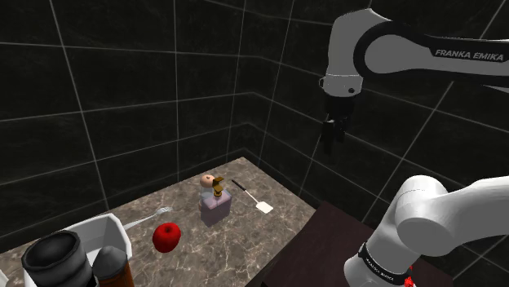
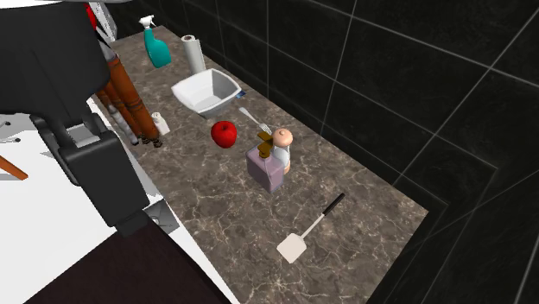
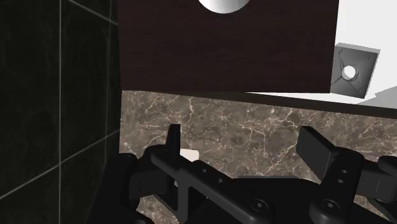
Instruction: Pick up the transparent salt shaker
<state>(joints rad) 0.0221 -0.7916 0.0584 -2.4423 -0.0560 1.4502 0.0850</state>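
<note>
Reading the shoulder view from its left:
- Dark mills (image 1: 54,259) and white tub (image 1: 104,231) crowd the near-left end of the table (image 1: 261,236), well apart from the job.
- Fork (image 1: 153,215) lies flat beside the tub. The red apple (image 1: 167,236) is next and sits loose, so I'd expect it to roll if nudged.
- Mauve bottle (image 1: 215,207) has a gold pump. Just beside it, on the wall side, stands the shaker (image 1: 210,178): upright, pale body, peach domed cap with dots.
- The bottle hides most of the shaker here. I'm taking it as your target on those cap holes, probably but not certainly.
- In the second exterior view the shaker's flank away from the bottle is free.
- Spatula (image 1: 252,197) lies flat further right, handle toward the wall, blade toward the near edge. It isn't in the way.
- Pincer (image 1: 330,137) hangs high over the table's right end, pointing down, well apart from everything.

In the wrist view the fingers (image 3: 173,137) are spread wide. Nothing sits between them and they touch nothing, so the pincer is released and empty.

This looks like a parked pose with the approach not yet begun. You'll need to go toward the shoulder view's left and down. Come in from above, since the bottle blocks one flank.
</note>
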